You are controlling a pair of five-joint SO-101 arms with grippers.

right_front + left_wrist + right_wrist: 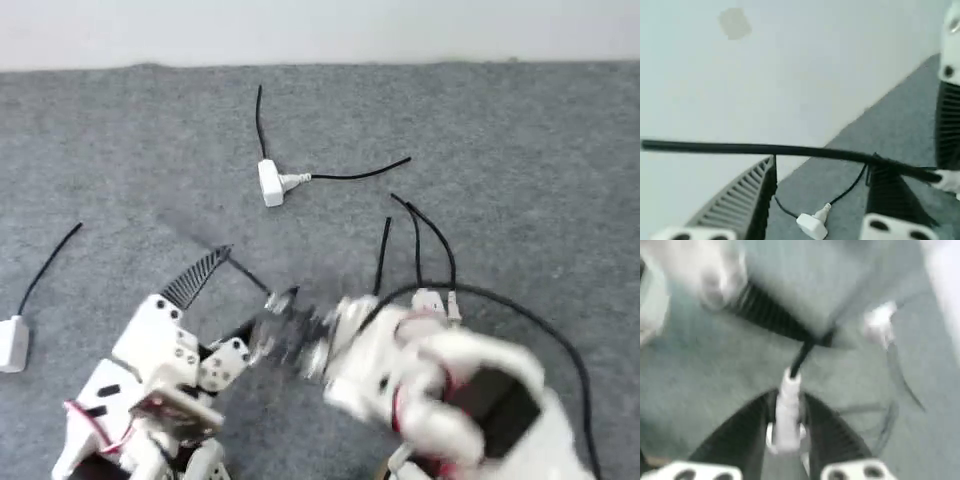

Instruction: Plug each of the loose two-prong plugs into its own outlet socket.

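Plug (786,420) in right gripper (789,396); left gripper (822,164) agape

Rough matt grey cloth (520,120); outlet socket (270,184) seems smooth white plastic.

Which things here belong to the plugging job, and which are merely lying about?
Job: white plug in the right gripper; its black cord; outlet socket at the left edge; white connector by the right arm; joined plug and socket at the back.
Lying about: grey carpet; white wall.

Legible text: none. No readable label, brand, number or sign on any surface inspected. Markings, if any, too blurred.
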